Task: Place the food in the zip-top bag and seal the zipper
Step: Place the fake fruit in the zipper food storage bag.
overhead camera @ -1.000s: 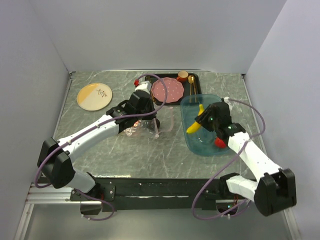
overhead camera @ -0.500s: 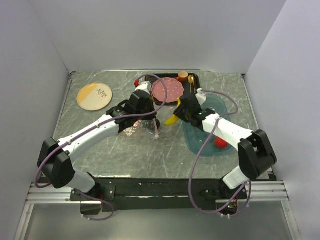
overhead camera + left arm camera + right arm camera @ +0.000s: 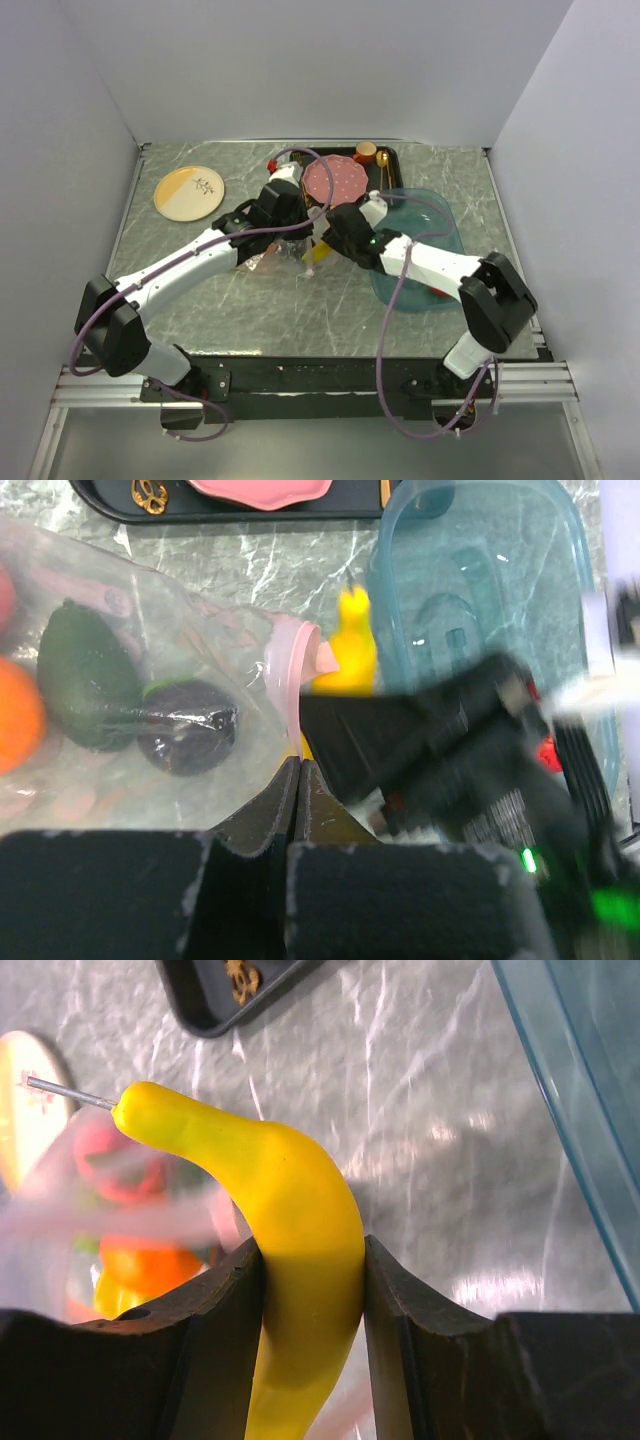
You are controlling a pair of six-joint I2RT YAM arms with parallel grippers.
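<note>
**Q:** At the mouth of the zip-top bag (image 3: pixel 200 610), what have you got?

**A:** My right gripper (image 3: pixel 310 1300) clamps the yellow banana (image 3: pixel 290 1190), its tip just beside the pink zipper (image 3: pixel 285 670). My left gripper (image 3: pixel 298 775), fingers together, pinches the bag's edge.

**Q:** Inside?

**A:** An orange (image 3: pixel 15 715) and two dark fruits (image 3: pixel 185 730). The printed label (image 3: pixel 497 818) on my right gripper is too blurred to read.

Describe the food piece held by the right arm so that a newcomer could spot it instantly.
Start at the blue tray on the right, then look left to the clear bag at mid-table. Between them, at the bag's mouth, the right arm's fingers pinch the banana. It is long, curved and yellow, unlike the rounder fruits already inside the bag.
</note>
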